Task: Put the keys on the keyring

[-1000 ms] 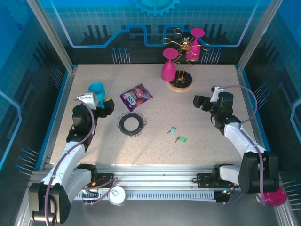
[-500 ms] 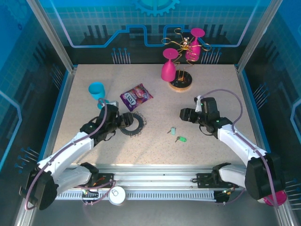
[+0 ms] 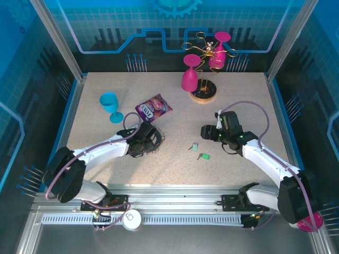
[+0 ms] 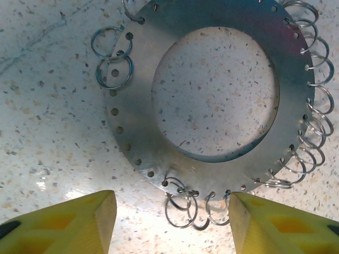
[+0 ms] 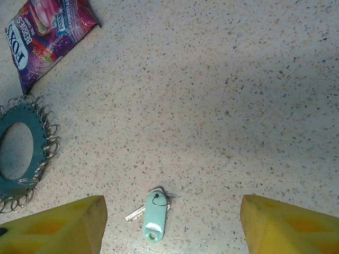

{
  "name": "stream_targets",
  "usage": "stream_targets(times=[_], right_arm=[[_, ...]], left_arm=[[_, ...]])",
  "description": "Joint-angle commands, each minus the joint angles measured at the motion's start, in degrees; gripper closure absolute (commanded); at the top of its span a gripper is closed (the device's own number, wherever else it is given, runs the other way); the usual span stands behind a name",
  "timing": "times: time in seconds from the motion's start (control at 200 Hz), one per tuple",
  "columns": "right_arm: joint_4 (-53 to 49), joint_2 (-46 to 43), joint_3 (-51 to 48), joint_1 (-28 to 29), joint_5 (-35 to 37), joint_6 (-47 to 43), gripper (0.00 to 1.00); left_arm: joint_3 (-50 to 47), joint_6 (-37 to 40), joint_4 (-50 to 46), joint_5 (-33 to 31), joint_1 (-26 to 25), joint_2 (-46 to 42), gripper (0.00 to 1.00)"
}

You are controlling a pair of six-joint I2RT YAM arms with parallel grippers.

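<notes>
keys [image 3: 195,147] and keyring [image 4: 130,79] apart on table [image 3: 238,95]

green key [image 3: 204,156] nearest, pale key [image 5: 154,218] just behind, near the right gripper [image 3: 205,132], its fingers apart. farther left, the left gripper [image 4: 170,211], fingers apart too, hangs over the keyring's rim.

Speckled beige tabletop [image 3: 159,84], evenly lit; blue wall panels [image 3: 106,21] printed with a grid and circuit lines enclose three sides; silver aluminium posts [image 3: 55,37] stand at the back corners; a metal rail [image 3: 180,197] runs along the near edge.
</notes>
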Motion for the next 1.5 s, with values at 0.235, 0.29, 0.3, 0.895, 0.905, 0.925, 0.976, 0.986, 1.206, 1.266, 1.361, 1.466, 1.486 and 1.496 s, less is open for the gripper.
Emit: stream_targets(times=[0.235,0.29,0.3,0.895,0.905,0.925,0.976,0.986,1.206,1.266,1.361,1.466,1.486,1.496], right_arm=[[-2.80,-2.83,0.07,0.73,2.04,0.28,0.32],[-2.99,-3.23,-0.01,0.74,2.28,0.37,0.32],[-3.03,-3.27,-0.09,0.74,2.29,0.37,0.32],[-3.93,-6.13,-1.38,0.71,2.68,0.37,0.33],[-3.95,-6.17,-1.38,0.67,2.64,0.37,0.33],[-3.96,-6.24,-1.38,0.73,2.69,0.37,0.33],[-4.13,-6.46,-1.39,0.73,2.69,0.33,0.33],[-4.13,-6.45,-1.41,0.74,2.68,0.38,0.33],[-4.53,-6.78,-1.42,0.74,2.72,0.37,0.33],[-4.57,-6.79,-1.38,0.73,2.62,0.32,0.33],[-4.48,-6.79,-1.38,0.73,2.15,-0.13,0.33],[-3.93,-6.96,-1.53,0.69,0.66,-2.22,0.33],[-3.67,-7.10,-1.62,0.81,0.28,-2.76,0.33],[-3.55,-7.13,-1.68,0.82,0.15,-3.03,0.33]], left_arm=[[9.51,-4.49,-7.28,-1.72,-0.98,10.62,0.56],[9.94,-5.15,-8.07,-1.71,-1.09,11.62,0.58],[10.00,-5.28,-8.09,-1.71,-1.17,11.79,0.58],[10.17,-7.77,-8.25,-2.02,-2.64,16.30,0.80],[10.21,-7.78,-8.24,-2.01,-2.66,16.34,0.80],[10.25,-7.77,-8.25,-2.08,-2.66,16.35,0.81],[10.27,-7.85,-8.33,-2.15,-2.59,16.35,0.82],[10.30,-7.88,-8.35,-2.15,-2.64,16.35,0.83],[9.80,-8.23,-8.85,-2.68,-2.68,14.95,0.93],[9.51,-8.48,-8.96,-2.81,-2.79,13.88,0.96],[9.29,-8.84,-9.27,-2.94,-2.95,11.83,1.00],[9.46,-9.04,-9.28,-2.13,-3.49,8.67,1.00],[9.57,-9.12,-9.43,-1.98,-3.66,7.98,1.00],[9.60,-9.13,-9.50,-1.80,-3.70,7.56,1.00]])
